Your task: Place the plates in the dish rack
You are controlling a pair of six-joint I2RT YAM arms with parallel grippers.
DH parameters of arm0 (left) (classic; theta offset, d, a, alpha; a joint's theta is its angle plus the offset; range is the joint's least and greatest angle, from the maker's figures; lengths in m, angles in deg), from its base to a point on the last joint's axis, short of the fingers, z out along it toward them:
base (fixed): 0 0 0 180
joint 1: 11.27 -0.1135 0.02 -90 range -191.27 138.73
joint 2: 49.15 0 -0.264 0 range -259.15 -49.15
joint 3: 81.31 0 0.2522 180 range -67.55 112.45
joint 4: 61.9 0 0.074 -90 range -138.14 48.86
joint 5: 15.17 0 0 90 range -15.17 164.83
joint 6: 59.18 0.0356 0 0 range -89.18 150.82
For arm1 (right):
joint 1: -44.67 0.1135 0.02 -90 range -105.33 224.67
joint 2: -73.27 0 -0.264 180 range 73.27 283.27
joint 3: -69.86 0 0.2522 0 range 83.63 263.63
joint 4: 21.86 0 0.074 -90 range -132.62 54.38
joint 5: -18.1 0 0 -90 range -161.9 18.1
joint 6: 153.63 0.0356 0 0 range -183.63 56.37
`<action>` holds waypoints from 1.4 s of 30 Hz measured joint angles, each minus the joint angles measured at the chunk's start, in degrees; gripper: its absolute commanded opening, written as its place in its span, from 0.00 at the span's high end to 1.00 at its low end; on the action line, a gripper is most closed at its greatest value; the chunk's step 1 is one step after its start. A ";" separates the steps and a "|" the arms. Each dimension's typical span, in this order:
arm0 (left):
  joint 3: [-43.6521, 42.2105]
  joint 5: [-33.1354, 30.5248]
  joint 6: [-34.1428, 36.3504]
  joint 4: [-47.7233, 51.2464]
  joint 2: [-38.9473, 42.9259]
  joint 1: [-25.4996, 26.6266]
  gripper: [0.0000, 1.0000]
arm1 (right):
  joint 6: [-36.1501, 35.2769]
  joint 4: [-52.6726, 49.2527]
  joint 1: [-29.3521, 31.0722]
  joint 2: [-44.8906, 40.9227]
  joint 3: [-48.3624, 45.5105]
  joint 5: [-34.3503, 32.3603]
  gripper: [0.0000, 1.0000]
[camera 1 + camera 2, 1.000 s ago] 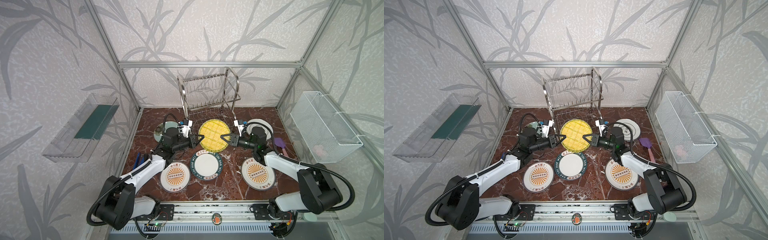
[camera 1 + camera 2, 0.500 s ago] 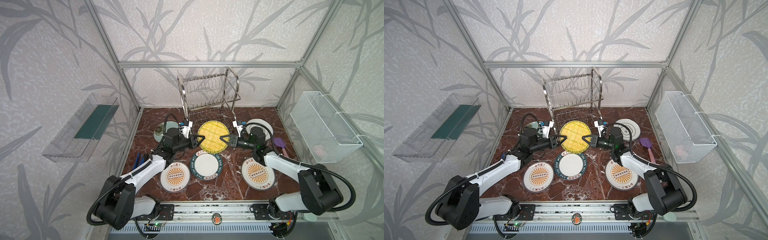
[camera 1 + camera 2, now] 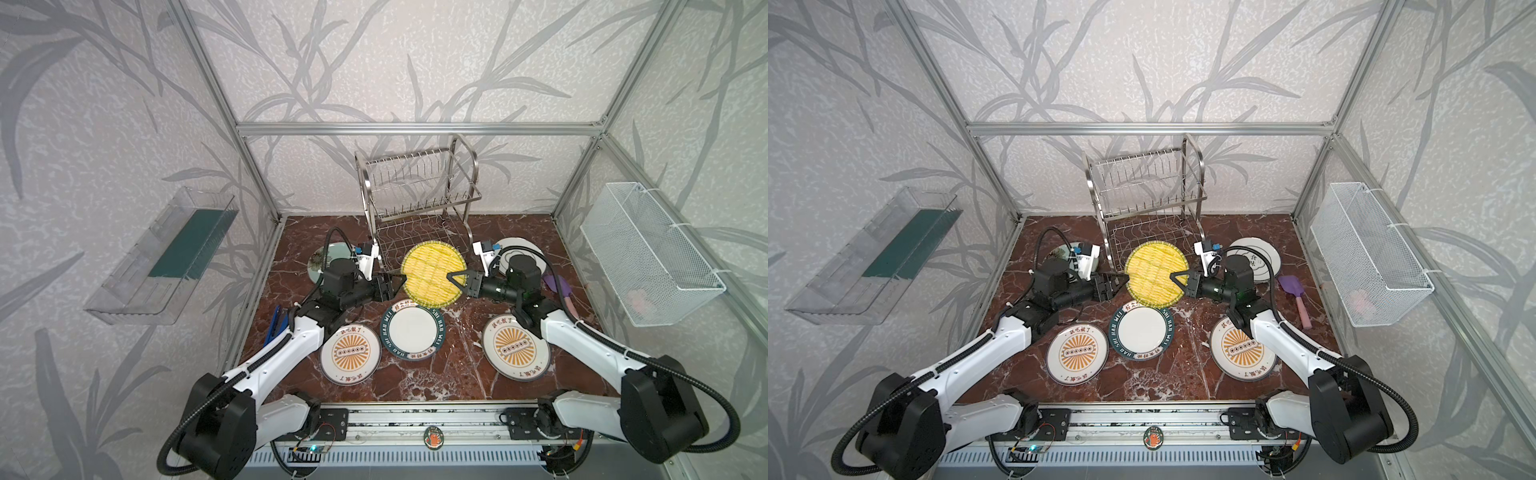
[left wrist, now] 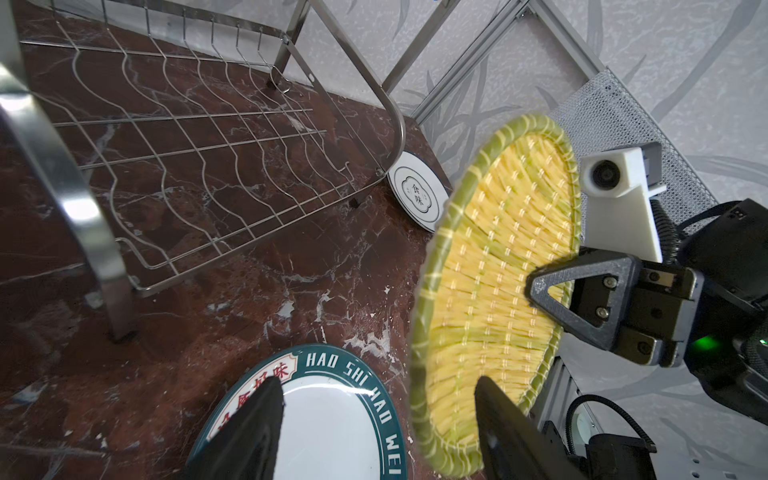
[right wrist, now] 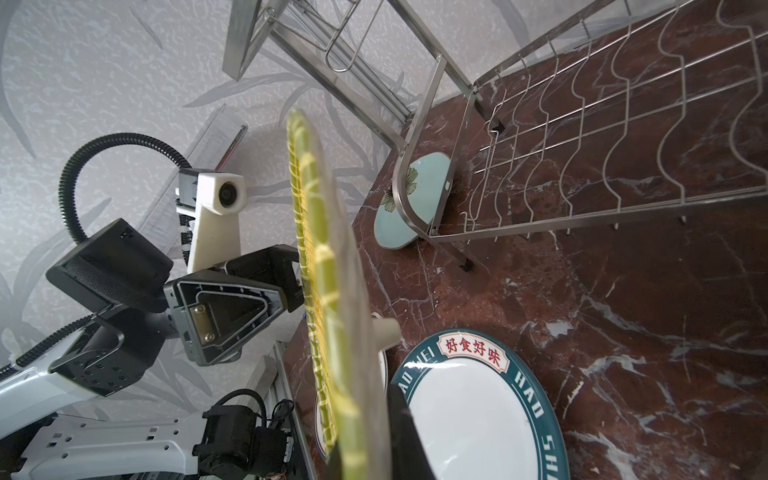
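The yellow ribbed plate (image 3: 432, 274) (image 4: 498, 270) stands on edge in front of the dish rack (image 3: 419, 195) (image 3: 1146, 195), above the floor. My right gripper (image 3: 451, 276) (image 5: 365, 428) is shut on its right rim. My left gripper (image 3: 395, 282) (image 4: 378, 384) is open, with its jaws straddling the plate's left rim and apart from it. Lying flat are a green-rimmed plate (image 3: 412, 328), two sunburst plates (image 3: 350, 353) (image 3: 515, 347), a celadon plate (image 3: 322, 259) and a white plate with a dark motif (image 3: 519, 249), the last two partly hidden by the wrists.
A white mesh basket (image 3: 648, 249) hangs on the right wall and a clear tray (image 3: 166, 253) on the left wall. A purple spatula (image 3: 561, 291) lies at the right of the floor. A blue utensil (image 3: 276, 324) lies by the left arm.
My left gripper has opened and let go of the yellow plate's left rim. The right gripper still holds the plate, which has barely moved.
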 measured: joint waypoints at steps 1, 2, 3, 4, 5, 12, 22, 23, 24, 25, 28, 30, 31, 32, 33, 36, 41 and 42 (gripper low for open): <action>0.24 -0.81 0.55 1.29 0.66 0.00 0.28 | -0.20 -0.48 0.00 -0.28 0.02 -0.33 1.00; 0.63 -1.92 1.11 2.97 1.49 0.00 0.28 | -0.39 -0.90 0.00 -0.48 0.09 -0.55 1.00; 1.01 -3.06 1.73 4.46 2.21 0.00 0.28 | -0.83 -1.42 0.00 -0.59 0.22 -0.76 1.00; 1.36 -4.02 2.23 5.77 2.78 0.00 0.28 | -1.11 -1.79 0.00 -0.63 0.37 -0.90 1.00; 1.77 -5.29 2.78 7.37 3.48 0.00 0.28 | -1.66 -2.21 0.00 -0.70 0.55 -1.16 1.00; 5.66 -15.61 6.56 17.90 6.43 0.00 0.28 | -6.05 -9.16 0.00 -0.92 6.40 -3.69 1.00; 5.75 -20.74 8.15 21.27 7.52 0.00 0.28 | -15.08 -18.49 0.00 -2.84 23.54 -9.81 1.00; 5.60 -21.27 8.20 21.24 7.96 0.00 0.28 | -15.82 -19.32 0.00 -2.89 25.24 -10.54 1.00; 5.38 -21.97 8.22 21.29 8.50 0.00 0.27 | -16.57 -20.11 0.00 -2.89 26.91 -11.23 1.00; 5.22 -22.47 8.28 21.33 9.01 0.00 0.27 | -17.14 -20.61 -0.07 -2.86 28.33 -11.74 1.00; 5.16 -24.35 8.63 21.84 10.27 0.00 0.27 | -18.80 -22.40 -0.11 -2.58 32.50 -13.79 1.00; 5.16 -25.59 8.90 22.32 10.80 0.00 0.27 | -20.00 -23.15 -0.11 -1.95 35.34 -15.28 1.00; 5.18 -26.69 9.09 22.73 10.93 0.00 0.27 | -20.57 -23.67 -0.11 -1.36 37.00 -16.09 1.00; 5.20 -27.36 9.29 23.21 10.99 0.00 0.27 | -21.27 -24.11 -0.11 -0.72 38.56 -16.98 1.00; 5.40 -28.39 9.60 24.15 10.97 0.00 0.27 | -21.79 -24.70 -0.11 0.20 40.33 -17.97 1.00; 7.98 -30.53 10.71 27.85 10.64 0.00 0.27 | -23.43 -26.29 -0.11 2.95 44.98 -20.44 1.00; 19.67 -33.33 13.81 34.88 8.55 0.00 0.27 | -26.05 -28.74 -0.11 8.92 52.83 -24.30 1.00; 22.40 -33.90 14.73 36.00 7.82 0.00 0.27 | -26.45 -29.20 -0.11 10.14 54.34 -24.90 1.00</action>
